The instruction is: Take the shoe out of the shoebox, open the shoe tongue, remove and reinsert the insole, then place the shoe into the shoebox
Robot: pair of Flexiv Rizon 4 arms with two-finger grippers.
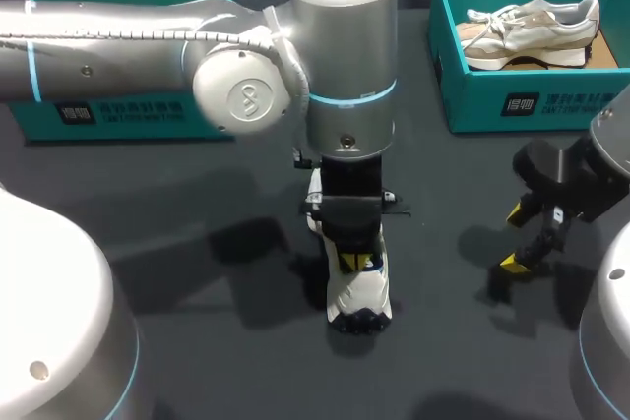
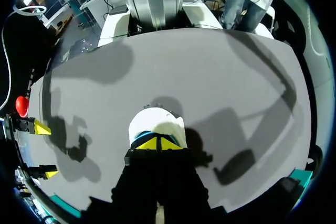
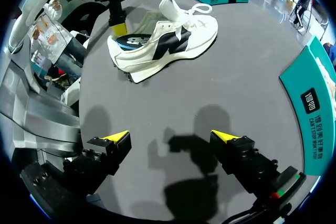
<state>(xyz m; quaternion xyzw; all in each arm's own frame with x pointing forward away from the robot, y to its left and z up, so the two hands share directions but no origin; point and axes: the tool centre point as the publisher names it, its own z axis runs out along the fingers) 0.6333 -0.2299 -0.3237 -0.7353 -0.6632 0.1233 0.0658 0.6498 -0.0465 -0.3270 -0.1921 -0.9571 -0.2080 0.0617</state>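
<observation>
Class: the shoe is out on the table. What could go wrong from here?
The left gripper sits at the heel of the white shoe, apparently pinching the insole; nothing holds the shoe down, so a pull may lift the whole shoe. The right gripper hangs open, apart from the shoe, too far to steady it.

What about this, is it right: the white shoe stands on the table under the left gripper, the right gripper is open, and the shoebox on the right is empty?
Not quite: the shoebox on the right is not empty; a beige shoe lies in it, as the head view shows. The rest is right.
</observation>
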